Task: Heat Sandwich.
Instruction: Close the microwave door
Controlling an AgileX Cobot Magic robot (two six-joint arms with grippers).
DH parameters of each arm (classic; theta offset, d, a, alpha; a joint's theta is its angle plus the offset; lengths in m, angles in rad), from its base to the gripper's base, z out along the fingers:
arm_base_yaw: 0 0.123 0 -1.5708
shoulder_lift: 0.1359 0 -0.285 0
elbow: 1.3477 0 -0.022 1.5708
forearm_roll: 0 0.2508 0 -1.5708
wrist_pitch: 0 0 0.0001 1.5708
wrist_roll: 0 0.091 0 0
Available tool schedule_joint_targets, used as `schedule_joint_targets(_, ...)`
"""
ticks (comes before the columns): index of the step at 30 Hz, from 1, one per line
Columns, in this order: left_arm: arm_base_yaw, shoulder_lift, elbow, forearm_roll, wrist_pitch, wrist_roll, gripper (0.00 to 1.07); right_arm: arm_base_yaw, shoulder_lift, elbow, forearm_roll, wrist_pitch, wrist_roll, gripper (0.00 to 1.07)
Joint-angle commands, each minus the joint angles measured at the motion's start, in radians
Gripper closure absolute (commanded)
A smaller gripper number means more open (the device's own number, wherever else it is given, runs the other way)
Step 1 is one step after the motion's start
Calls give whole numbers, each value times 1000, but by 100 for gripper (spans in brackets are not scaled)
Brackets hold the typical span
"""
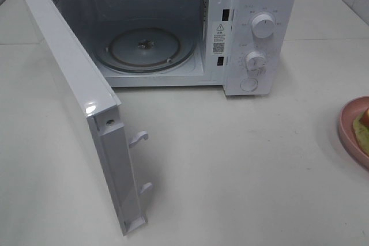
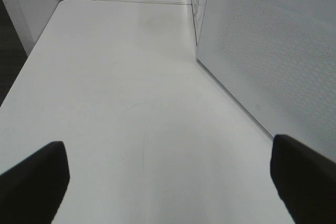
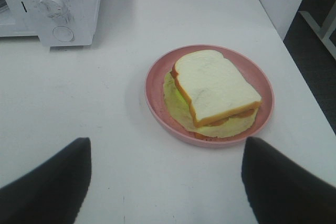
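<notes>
I see my right gripper (image 3: 165, 182) hovering jaws wide before the sandwich (image 3: 215, 88) on its pink plate (image 3: 262, 85); left gripper (image 2: 168, 182) wide beside the microwave door (image 2: 273, 51)

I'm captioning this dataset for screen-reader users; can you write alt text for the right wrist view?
A square white-bread sandwich with pale green-yellow filling sits on a round pink plate on a white table. The right gripper hangs open in front of it, its two dark fingers apart and touching nothing. A white microwave's control panel shows in a far corner.
</notes>
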Motion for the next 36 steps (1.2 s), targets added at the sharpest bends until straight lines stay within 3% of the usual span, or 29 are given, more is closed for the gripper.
schedule_joint_targets(1, 2, -20, 3, -9, -4, 4, 9, -7, -27, 5, -4, -3, -9, 31)
schedule_joint_targets(10, 2, -9, -26, 22, -35, 5, 9, -7, -27, 5, -4, -3, -9, 31)
schedule_joint_targets(16, 2, 90, -33, 43, -81, 5, 20, -7, -27, 5, -4, -3, -9, 31)
schedule_joint_targets(19, 2, 158, -33, 43, -126, 4, 33, -7, -27, 5, -4, -3, -9, 31)
schedule_joint_targets(20, 2, 200, -33, 43, -157, 4, 44, -7, -27, 5, -4, -3, -9, 31)
schedule_joint_targets(22, 2, 218, -33, 43, -173, 4, 49, -7, -27, 5, -4, -3, -9, 31)
schedule_joint_targets(25, 2, 313, -25, 40, -239, 4, 71, -7, -27, 5, -4, -3, -9, 31)
schedule_joint_targets(27, 0, 330, -22, 36, -256, 4, 76, -7, -27, 5, -4, -3, -9, 31)
schedule_joint_targets(29, 0, 384, 0, 32, -324, 4, 92, -7, -27, 5, -4, -3, -9, 31)
schedule_joint_targets(30, 0, 384, 0, 32, -324, 4, 92, -7, -27, 5, -4, -3, -9, 31)
schedule_joint_targets(32, 0, 418, 22, 30, -374, 4, 105, -7, -27, 5, -4, -3, -9, 31)
schedule_joint_targets(36, 0, 477, 83, 30, -509, 4, 107, -7, -27, 5, -4, -3, -9, 31)
